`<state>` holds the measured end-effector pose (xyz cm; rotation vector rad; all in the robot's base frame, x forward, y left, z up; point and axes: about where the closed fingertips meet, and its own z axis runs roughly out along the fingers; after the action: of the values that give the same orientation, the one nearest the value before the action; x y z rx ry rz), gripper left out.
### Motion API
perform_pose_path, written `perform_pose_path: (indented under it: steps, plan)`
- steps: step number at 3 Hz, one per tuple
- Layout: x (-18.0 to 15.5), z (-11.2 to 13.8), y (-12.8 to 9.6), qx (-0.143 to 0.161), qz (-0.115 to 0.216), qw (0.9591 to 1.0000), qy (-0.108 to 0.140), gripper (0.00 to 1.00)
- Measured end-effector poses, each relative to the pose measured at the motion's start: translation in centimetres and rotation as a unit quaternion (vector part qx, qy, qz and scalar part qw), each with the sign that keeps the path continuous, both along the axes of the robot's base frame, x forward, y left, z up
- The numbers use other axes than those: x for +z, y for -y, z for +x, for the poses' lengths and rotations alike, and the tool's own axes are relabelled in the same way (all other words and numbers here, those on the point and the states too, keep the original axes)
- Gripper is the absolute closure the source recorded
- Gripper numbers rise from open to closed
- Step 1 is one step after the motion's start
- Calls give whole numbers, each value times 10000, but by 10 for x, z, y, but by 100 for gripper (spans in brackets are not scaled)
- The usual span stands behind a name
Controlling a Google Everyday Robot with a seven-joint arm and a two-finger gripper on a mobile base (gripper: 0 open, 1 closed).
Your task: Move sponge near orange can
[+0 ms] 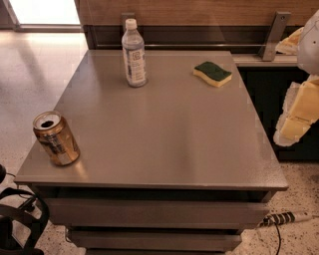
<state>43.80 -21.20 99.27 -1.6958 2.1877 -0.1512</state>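
Gripper (pixel 295 123) sits at the right edge of the frame, off the table (pixel 164 144) and holding nothing. It's clad in blocky yellowish foam, with white arm housing above it. I can't tell from here whether it's open or closed.

Sponge (pixel 213 73) is in the upper right of the tabletop, near the back edge. It's a rectangular slab with a wavy outline, dark green scouring top over pale yellow foam. It lies flat, nothing touching it, well apart from the gripper.

Orange can (pixel 56 138) is at lower left, close to the table's left front corner. It's a golden-orange glossy metal cylinder with a silver top, the mouth hole open, and pale label marks. It looks upright. It is well apart from the sponge, on the opposite diagonal of the top.

Bottle (pixel 134 52) is at upper centre-left, standing upright: clear ribbed plastic, white cap, paper label. It's roughly level with the sponge and apart from it.

The table is a flat grey matte slab with a soft sheen and drawer-like fronts stacked below.

The floor (pixel 40 69) is pale speckled stone, and there's a wood panel (pixel 199 10) across the top of the frame. A striped cable (pixel 284 218) lies on the floor at lower right, and there's a black curved part (pixel 22 221) at lower left.
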Motion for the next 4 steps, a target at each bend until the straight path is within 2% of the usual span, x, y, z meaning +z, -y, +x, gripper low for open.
perform_pose_path:
  steps: [1, 2, 3, 4]
  plan:
    - [0, 0, 0, 0, 0, 10000, 1, 0]
    - [3, 10, 6, -109, 130, 9998, 119, 0]
    - [11, 35, 26, -423, 460, 9972, 417, 0]
    - [14, 80, 58, -852, 1062, 9869, 865, 0]
